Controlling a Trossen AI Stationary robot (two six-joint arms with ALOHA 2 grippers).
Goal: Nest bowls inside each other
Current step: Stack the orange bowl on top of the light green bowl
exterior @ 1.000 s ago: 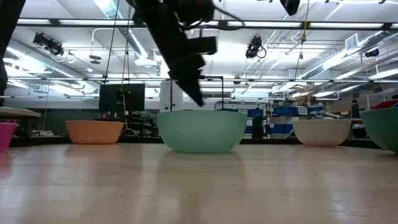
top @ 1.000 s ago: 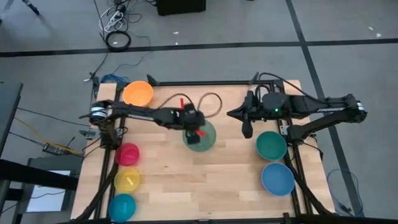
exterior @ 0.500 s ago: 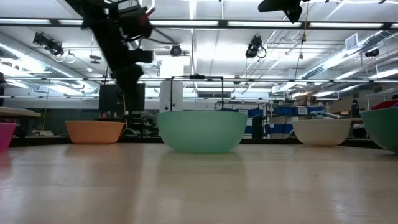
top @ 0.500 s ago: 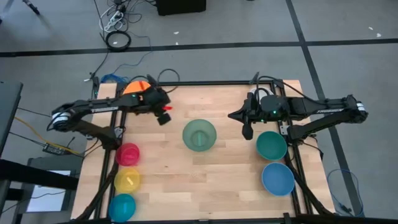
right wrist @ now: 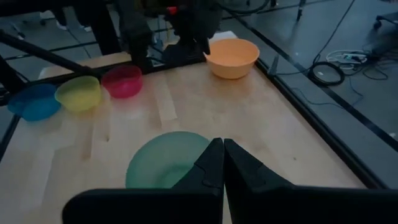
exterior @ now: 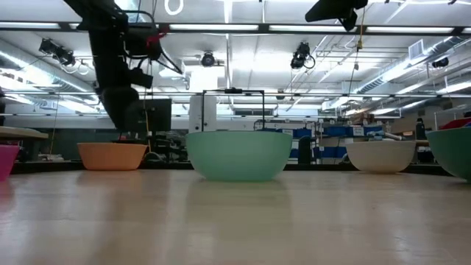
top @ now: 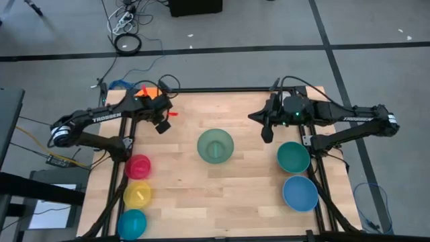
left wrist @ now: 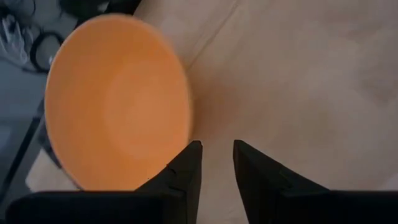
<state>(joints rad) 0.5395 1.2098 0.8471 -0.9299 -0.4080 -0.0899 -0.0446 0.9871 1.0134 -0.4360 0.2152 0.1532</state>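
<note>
The orange bowl stands at the table's far left corner, mostly hidden under my left arm in the high view. My left gripper hangs open just above and beside its rim, with nothing between the fingers. The pale green bowl rests on its base mid-table. My right gripper is shut and held high, to the right of that bowl. The teal bowl and blue bowl stand at the right. The magenta bowl, yellow bowl and cyan bowl line the left edge. A white bowl shows clearly only in the low view.
The bare wood of the table lies between the two rows of bowls, toward the near edge. The black frame rails run along the table's edges. Cables lie on the floor beyond the far edge.
My left gripper has left the pale green bowl and swung toward the table's far left corner, turning as it went, and now hangs by the orange bowl. The pale green bowl has stayed in place.
</note>
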